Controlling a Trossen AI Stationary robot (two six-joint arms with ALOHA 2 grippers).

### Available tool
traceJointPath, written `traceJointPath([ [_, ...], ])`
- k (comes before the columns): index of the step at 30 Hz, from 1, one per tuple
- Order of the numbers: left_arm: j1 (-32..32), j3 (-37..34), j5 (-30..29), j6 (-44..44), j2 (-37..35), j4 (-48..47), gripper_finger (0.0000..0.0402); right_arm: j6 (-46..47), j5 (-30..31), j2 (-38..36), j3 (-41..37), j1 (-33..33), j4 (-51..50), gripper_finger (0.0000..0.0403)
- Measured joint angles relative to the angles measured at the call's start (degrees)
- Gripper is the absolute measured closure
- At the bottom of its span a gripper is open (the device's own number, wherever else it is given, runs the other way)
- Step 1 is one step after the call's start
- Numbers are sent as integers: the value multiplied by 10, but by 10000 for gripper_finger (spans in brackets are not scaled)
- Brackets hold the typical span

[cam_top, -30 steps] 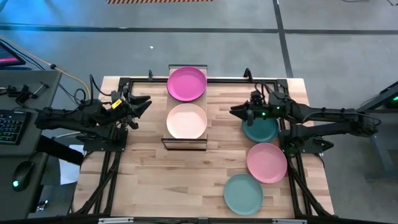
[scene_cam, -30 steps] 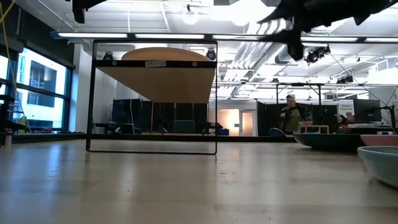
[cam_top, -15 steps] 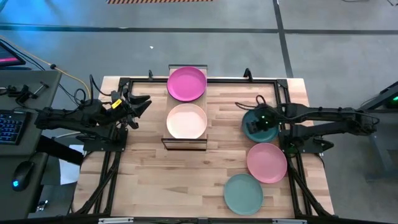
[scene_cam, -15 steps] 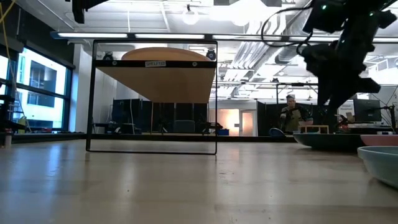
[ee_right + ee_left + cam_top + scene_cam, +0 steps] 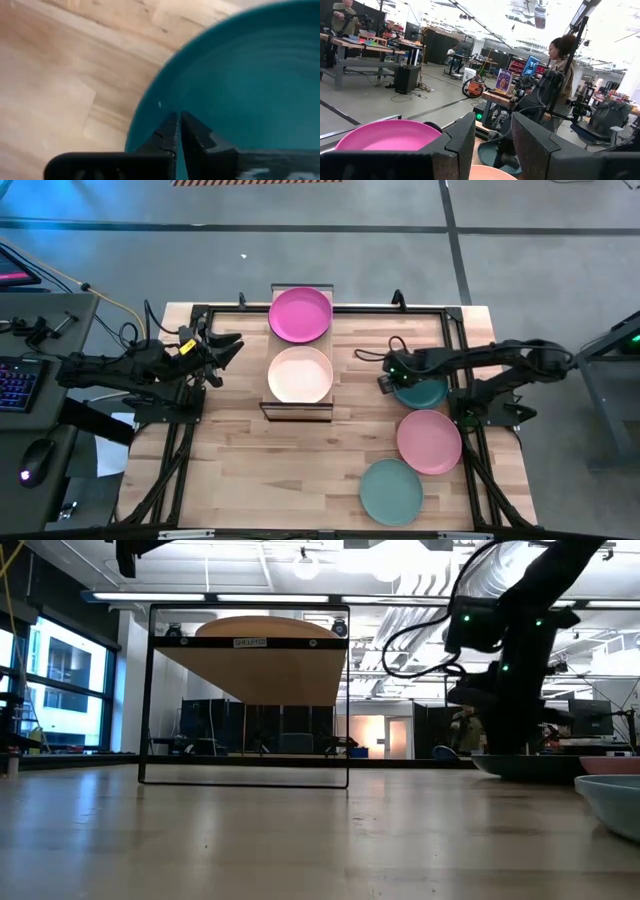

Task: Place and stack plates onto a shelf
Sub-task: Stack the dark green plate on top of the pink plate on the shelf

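Note:
On the shelf [image 5: 298, 409] lie a magenta plate [image 5: 300, 314] at the far end and a cream plate [image 5: 300, 375] at the near end. A dark green plate [image 5: 428, 391] rests flat on the table at the right. My right gripper [image 5: 388, 383] is shut and tipped down at that plate's left rim. In the right wrist view its fingertips [image 5: 176, 122] stand just inside the rim of the dark green plate [image 5: 250, 85]. My left gripper [image 5: 232, 345] waits open to the left of the shelf, holding nothing. My right gripper comes from above, its shut fingers pointing down onto the dark green plate's inner slope [image 5: 160, 107], just inside the left rim. No rim shows between the fingers. I cannot tell whether the tips touch the plate. The plate lies flat on the table.
A pink plate [image 5: 429, 441] and a light teal plate [image 5: 391, 491] lie on the table toward the near right corner. Bare wood lies near the front left. In the left wrist view a person [image 5: 562, 65] stands beyond the table.
My right gripper, which lay level and open at the dark green plate's far left, has tipped its fingers downward, gone down to the plate's left rim and shut. The plate has stayed in place.

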Motion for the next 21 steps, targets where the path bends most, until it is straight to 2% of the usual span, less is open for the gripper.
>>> traceJointPath([
  [3, 0, 0, 0, 0, 0, 0, 284, 1, -1, 13, 0, -1, 27, 402],
  [13, 0, 0, 1, 0, 0, 0, 284, 27, -61, 40, 0, 33, 184, 403],
  [17, 0, 0, 1, 0, 0, 1, 284, 26, -84, 7, 0, 33, 166, 403],
  [21, 0, 0, 1, 1, 0, 1, 284, 14, -77, -76, 0, 19, 53, 403],
])
